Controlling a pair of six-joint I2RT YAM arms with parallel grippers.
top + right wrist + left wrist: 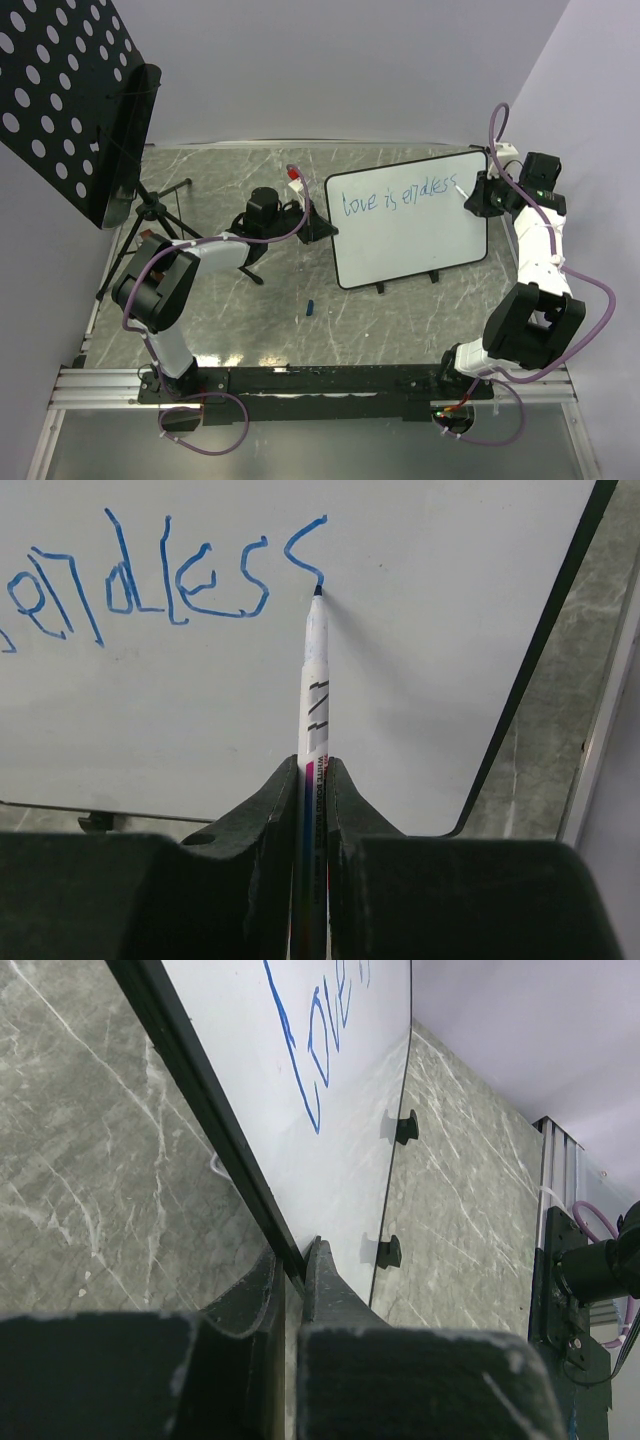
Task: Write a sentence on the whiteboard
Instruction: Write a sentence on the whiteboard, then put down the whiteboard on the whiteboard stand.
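Observation:
The whiteboard (410,225) stands tilted on small black feet at the table's middle right. Its upper part carries the sentence (400,196) in thin blue strokes, "love is endless". My left gripper (318,222) is shut on the board's left black rim (215,1135). My right gripper (478,197) is shut on a white marker (315,695). The marker's blue tip touches the board at the last "s" (305,555). The word "endless" (140,585) fills the right wrist view, and the "love" strokes (310,1055) show in the left wrist view.
A black perforated panel (70,90) on a tripod (150,215) stands at the far left. A small blue cap (311,307) lies on the marble table in front of the board. A red-and-white item (295,177) sits behind the left gripper. A small white clip (503,151) sits on top of the right gripper.

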